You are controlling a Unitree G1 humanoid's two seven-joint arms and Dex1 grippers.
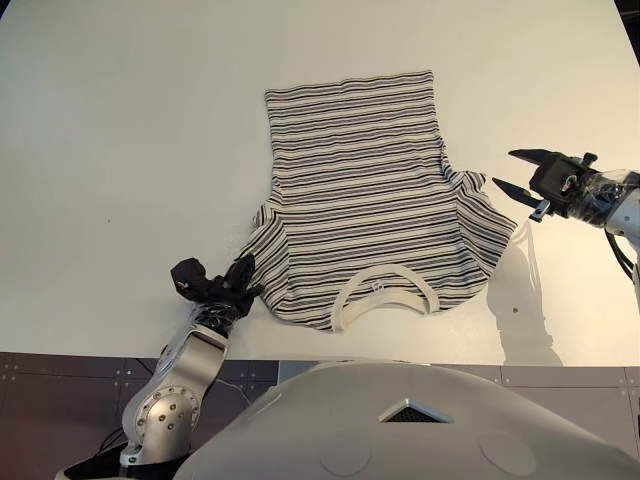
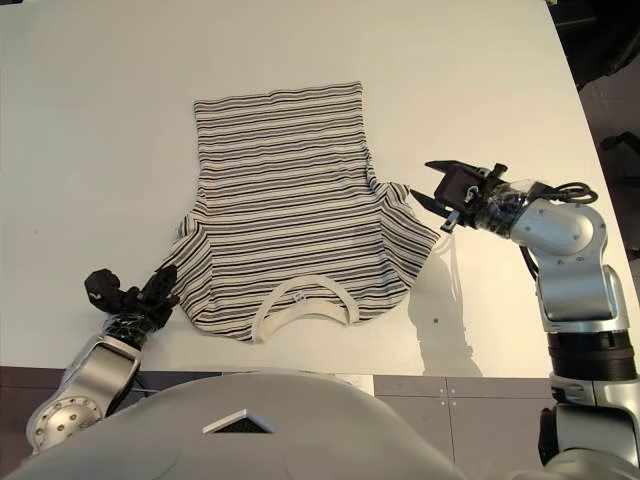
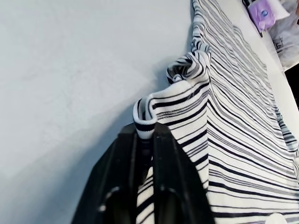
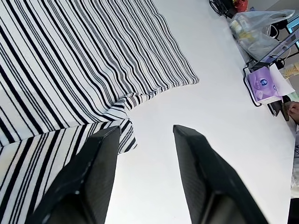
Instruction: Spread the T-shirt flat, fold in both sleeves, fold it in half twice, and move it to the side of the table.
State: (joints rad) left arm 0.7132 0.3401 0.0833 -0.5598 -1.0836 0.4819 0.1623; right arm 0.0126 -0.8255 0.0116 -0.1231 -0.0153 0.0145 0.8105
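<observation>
While left gripper clamps its sleeve, black-white striped T-shirt lies mostly flat, right gripper released

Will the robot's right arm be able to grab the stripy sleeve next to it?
Probably yes. The right gripper is open and sits just beside the sleeve, over bare table, with nothing between them. It would likely only need to dip down and in a little.

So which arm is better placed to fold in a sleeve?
Left, probably: the left pincer is shut on one T-shirt sleeve, while the right pincer hangs open beside the other sleeve.
</observation>
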